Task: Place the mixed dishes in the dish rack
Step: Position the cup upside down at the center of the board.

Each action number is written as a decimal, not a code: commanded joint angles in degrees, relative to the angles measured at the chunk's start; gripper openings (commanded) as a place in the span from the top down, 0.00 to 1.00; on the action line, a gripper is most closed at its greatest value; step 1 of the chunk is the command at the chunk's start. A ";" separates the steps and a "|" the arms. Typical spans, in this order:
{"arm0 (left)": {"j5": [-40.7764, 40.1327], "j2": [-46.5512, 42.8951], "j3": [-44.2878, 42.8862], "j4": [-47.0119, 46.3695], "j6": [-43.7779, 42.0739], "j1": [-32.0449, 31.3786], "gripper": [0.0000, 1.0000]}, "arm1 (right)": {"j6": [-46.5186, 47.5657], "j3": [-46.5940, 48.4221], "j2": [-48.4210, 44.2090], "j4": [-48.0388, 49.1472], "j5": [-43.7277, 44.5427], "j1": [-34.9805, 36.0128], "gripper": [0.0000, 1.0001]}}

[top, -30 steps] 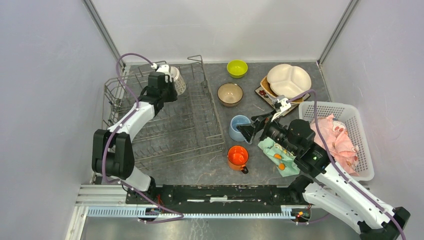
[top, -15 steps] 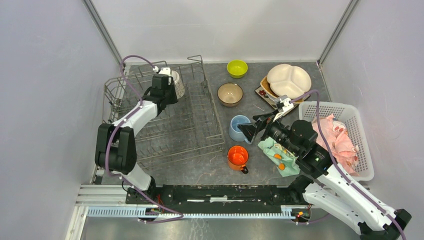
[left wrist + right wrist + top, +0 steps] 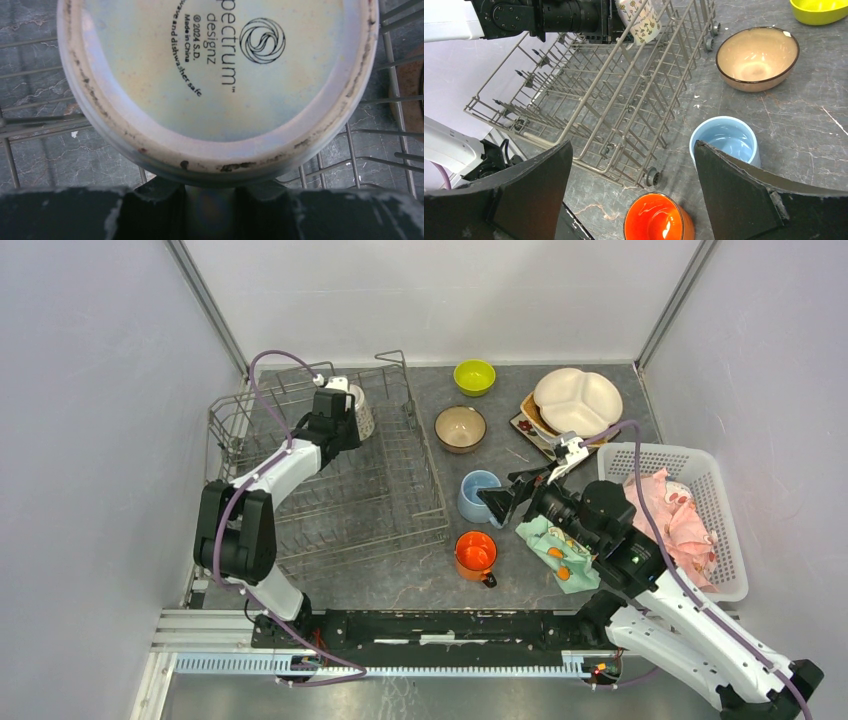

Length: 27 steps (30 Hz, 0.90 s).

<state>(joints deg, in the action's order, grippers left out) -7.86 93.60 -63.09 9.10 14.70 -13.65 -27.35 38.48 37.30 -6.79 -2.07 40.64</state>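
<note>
Grey wire rack (image 3: 330, 480) left of centre, white patterned mug (image 3: 360, 412) at its upper part; lime-green bowl (image 3: 474, 376), tan bowl (image 3: 460, 428), light-blue mug (image 3: 477, 494), orange mug (image 3: 475, 553) upright down the middle; cream three-section plate (image 3: 578, 400) upper right

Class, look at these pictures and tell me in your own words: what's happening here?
The left arm grips a white patterned mug in its jaws over the far end of the dish rack. The right arm hangs with jaws wide open and empty beside the light-blue mug and orange mug. The tan bowl, green bowl and stacked plates sit on the table, not yet loaded.
</note>
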 commanded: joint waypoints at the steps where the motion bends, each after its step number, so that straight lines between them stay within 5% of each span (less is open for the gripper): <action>1: -2.13 -0.61 -4.66 -5.76 2.00 -0.15 0.81 | -0.27 1.52 -1.02 1.43 1.63 -0.09 0.02; 27: 1.74 -2.64 -4.49 -2.59 3.30 -0.19 0.57 | -0.58 0.42 -3.46 -0.80 4.02 -0.08 0.02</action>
<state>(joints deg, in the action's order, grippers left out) -7.81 94.00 -65.73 8.14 15.22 -13.65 -28.18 38.46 34.26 -8.40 0.62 40.64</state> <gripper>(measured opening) 0.412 0.979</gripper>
